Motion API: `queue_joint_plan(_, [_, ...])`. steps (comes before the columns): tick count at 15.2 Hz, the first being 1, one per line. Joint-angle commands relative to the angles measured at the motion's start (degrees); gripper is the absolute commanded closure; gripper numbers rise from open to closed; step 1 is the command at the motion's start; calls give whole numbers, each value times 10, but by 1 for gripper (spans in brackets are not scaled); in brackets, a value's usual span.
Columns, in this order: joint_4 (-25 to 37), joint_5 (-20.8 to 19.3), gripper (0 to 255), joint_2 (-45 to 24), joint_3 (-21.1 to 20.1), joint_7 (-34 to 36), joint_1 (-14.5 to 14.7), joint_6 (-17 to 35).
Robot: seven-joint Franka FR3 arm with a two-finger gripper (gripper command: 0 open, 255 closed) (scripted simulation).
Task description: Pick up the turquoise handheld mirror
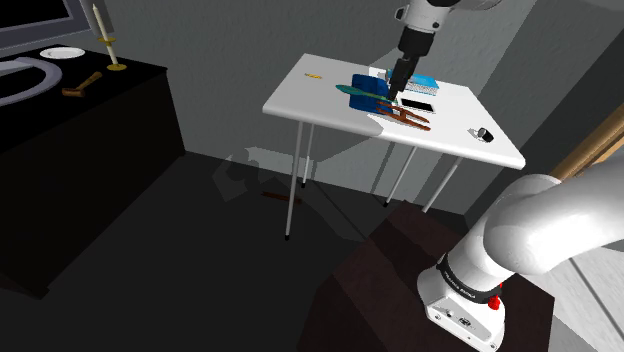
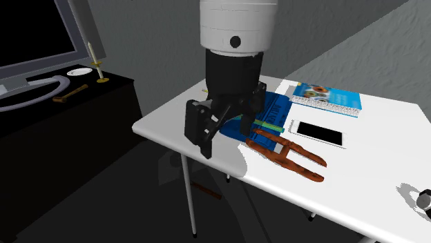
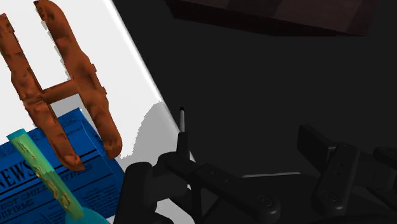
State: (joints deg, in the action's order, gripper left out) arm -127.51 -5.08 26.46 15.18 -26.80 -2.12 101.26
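White table [image 1: 300, 95], turquoise mirror [image 3: 48, 175] atop blue newspaper [image 3: 95, 172]

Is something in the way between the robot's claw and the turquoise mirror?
No, nothing visible. The turquoise mirror lies uncovered on the blue newspaper, the open gripper close above. A brown H-shaped piece lies beside it, not on it.

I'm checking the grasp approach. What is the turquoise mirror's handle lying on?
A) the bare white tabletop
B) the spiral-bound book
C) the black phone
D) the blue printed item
D: in the wrist view the handle of the turquoise mirror lies across the blue printed item, next to the brown H-shaped piece.
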Motion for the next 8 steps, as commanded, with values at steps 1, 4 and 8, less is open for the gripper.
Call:
queue_joint_plan(1, [10,-3,0,-29,19,-32,-1,25])
queue_joint_plan(4, [44,4,0,-85,45,-78,1,56])
queue_joint_plan(8, [100,27,0,-167,76,-142,2,89])
